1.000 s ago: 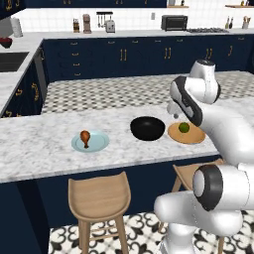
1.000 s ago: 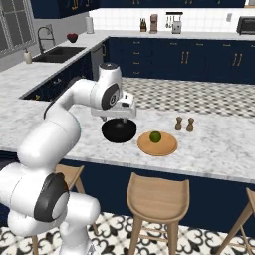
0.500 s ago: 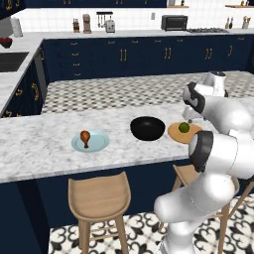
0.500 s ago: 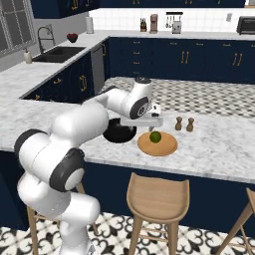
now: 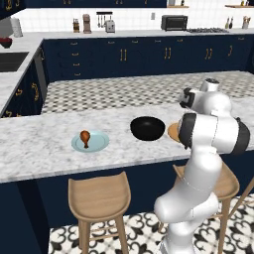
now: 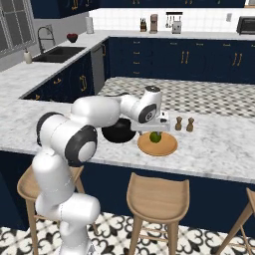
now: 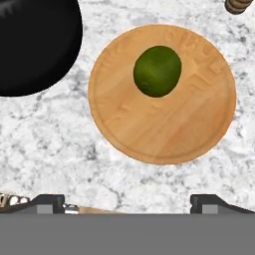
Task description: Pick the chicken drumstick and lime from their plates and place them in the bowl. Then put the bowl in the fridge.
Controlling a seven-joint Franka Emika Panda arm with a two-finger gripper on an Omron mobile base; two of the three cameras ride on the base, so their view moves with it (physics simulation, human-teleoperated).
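Marble-patterned island counter (image 6: 219,149) runs across a navy-cabinet kitchen, with wooden stools (image 6: 158,196) tucked along its near side; a second run of counter against the far wall carries small appliances. On the island, the tan wooden plate (image 7: 164,124) holds the lime (image 7: 157,70), which sits off-centre toward the plate's edge in the hand view; the same lime (image 6: 155,137) is seen on that plate in the right base view, just below the hand. The black bowl (image 5: 147,128) stands just beside the wooden plate, not overlapping it in the hand view, where its dark rim (image 7: 35,45) occupies the upper left corner. The pale light-blue plate (image 5: 96,144) lies on the far side of the bowl from the wooden plate, well apart from it; the chicken drumstick (image 5: 85,137) rests on it, bone end toward the near edge. Two small brown shakers (image 6: 184,124) stand together on the marble just beyond the wooden plate.

The gripper (image 6: 158,121) hangs above the wooden plate, pointing down at it; its jaws stand fully parted and carry nothing; the two dark finger tips (image 7: 45,201) sit wide apart at the bottom of the hand view, clear of the lime and of the plate.
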